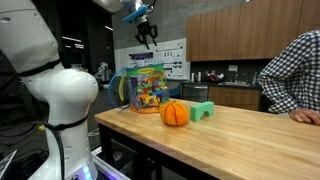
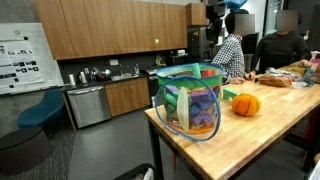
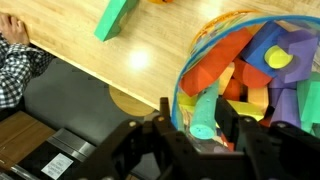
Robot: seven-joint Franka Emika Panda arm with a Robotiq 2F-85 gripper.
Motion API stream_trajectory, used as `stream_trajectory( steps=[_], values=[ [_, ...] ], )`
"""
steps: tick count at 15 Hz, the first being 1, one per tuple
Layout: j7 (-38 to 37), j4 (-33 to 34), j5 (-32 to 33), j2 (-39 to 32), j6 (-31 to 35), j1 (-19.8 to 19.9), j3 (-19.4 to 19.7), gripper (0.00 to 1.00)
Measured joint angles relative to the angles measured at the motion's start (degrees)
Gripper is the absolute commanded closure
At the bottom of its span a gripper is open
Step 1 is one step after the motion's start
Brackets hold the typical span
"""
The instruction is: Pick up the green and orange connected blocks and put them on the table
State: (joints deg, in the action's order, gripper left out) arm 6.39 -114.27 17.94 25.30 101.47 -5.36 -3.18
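Nearest the lens: gripper (image 3: 192,118) along the bottom edge of the wrist view, jaws about half open, nothing between them. It hangs well above the clear bag (image 3: 200,38), which sits right of centre in that view and is packed with coloured foam shapes. In an exterior view the gripper (image 1: 146,32) is at top centre, high over the same bag (image 1: 148,88). Likely target, the green and orange blocks (image 3: 220,65): an orange slab near the middle of the bag with a green piece just below it. I can't confirm the join from here. Other pieces crowd round. The table (image 3: 150,60) shows bare wood to the left of the bag. A loose green arch block (image 3: 115,18) is at upper left, and an orange ball (image 1: 175,113) sits beside the bag. A person (image 3: 15,60) is at the left edge. Handling, my read: foam, so light and squashy, grippy rather than slick, not fragile. The weak point is probably the joint between the two. Take the orange slab across its narrow faces near the green end, with moderate squeeze, and lift straight up clear of the bag rim.
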Motion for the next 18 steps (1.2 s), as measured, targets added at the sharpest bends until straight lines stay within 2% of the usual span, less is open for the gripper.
stream_trajectory(
  steps=[3,4,11,18],
  values=[
    [-0.2,-0.2,0.0,-0.4,0.1,0.0,-0.1,0.02],
    [-0.2,-0.3,0.0,-0.6,0.2,0.0,-0.1,0.01],
    [-0.5,0.1,0.0,-3.5,2.6,0.0,-1.1,0.00],
    [-0.5,4.4,0.6,-8.7,3.3,-0.1,-4.0,0.00]
  ],
)
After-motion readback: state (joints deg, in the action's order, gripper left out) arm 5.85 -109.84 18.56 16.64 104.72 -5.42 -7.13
